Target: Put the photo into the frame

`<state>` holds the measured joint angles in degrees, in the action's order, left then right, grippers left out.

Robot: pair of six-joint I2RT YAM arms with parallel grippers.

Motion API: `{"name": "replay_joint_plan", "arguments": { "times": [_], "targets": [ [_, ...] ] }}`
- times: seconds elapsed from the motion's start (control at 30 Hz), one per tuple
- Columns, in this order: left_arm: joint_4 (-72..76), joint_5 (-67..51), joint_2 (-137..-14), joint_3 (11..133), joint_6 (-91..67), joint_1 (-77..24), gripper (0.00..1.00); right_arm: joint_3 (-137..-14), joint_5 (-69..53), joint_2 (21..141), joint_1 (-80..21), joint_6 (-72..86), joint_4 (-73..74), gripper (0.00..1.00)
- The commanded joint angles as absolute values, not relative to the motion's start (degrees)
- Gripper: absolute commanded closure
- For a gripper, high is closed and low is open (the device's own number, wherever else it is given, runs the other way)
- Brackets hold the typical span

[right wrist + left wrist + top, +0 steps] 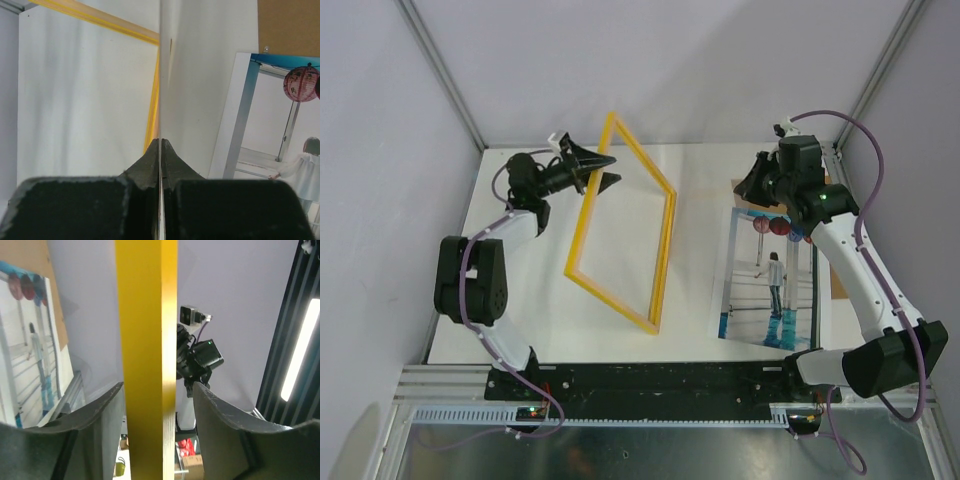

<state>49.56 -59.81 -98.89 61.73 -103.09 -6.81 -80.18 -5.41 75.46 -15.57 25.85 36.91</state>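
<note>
Readying the frame (pixel 666 250): left claw (pixel 613 170) gapes astride its rail, right claw (pixel 160 145) seemingly pinches a clear sheet (pixel 160 100); next, lay frame flat.

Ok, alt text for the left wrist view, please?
One yellow bar of the frame runs vertically between the two dark fingers of the open left tool. The photo shows at the picture's left edge, a brown board behind it; the right arm is in the background.
</note>
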Motion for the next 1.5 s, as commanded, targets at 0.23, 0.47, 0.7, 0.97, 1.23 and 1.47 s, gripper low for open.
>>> {"name": "replay_joint_plan", "arguments": {
  "times": [0.23, 0.47, 0.7, 0.97, 1.23, 1.47],
  "targets": [
    [6.92, -59.44, -94.09, 67.34, -61.68, -0.27, 0.37, -83.32, -5.03, 76.23, -16.78, 25.48, 33.8, 1.0],
    [-24.53, -37.25, -98.7, 76.67, -34.09, -0.18, 0.37, -83.32, -3.18, 75.4, -16.96, 24.6, 34.43, 1.0],
    [-30.79, 4.6, -100.08, 74.87, -23.89, -5.15, 0.18, -84.43, 2.06, 73.25, -16.99, 23.77, 36.07, 1.0],
    [-30.8, 35.39, -94.25, 71.23, -29.33, -9.96, 0.01, -88.56, 6.64, 69.52, -18.03, 23.21, 37.66, 1.0],
    [-30.7, 22.41, -96.61, 68.09, -33.67, -1.82, 0.15, -87.82, 2.03, 68.92, -22.13, 24.23, 34.17, 1.0],
    [-29.39, 18.45, -100.31, 65.16, -35.72, 0.59, 0.6, -86.4, -3.67, 70.19, -24.65, 25.79, 30.02, 1.0]
  ]
}}
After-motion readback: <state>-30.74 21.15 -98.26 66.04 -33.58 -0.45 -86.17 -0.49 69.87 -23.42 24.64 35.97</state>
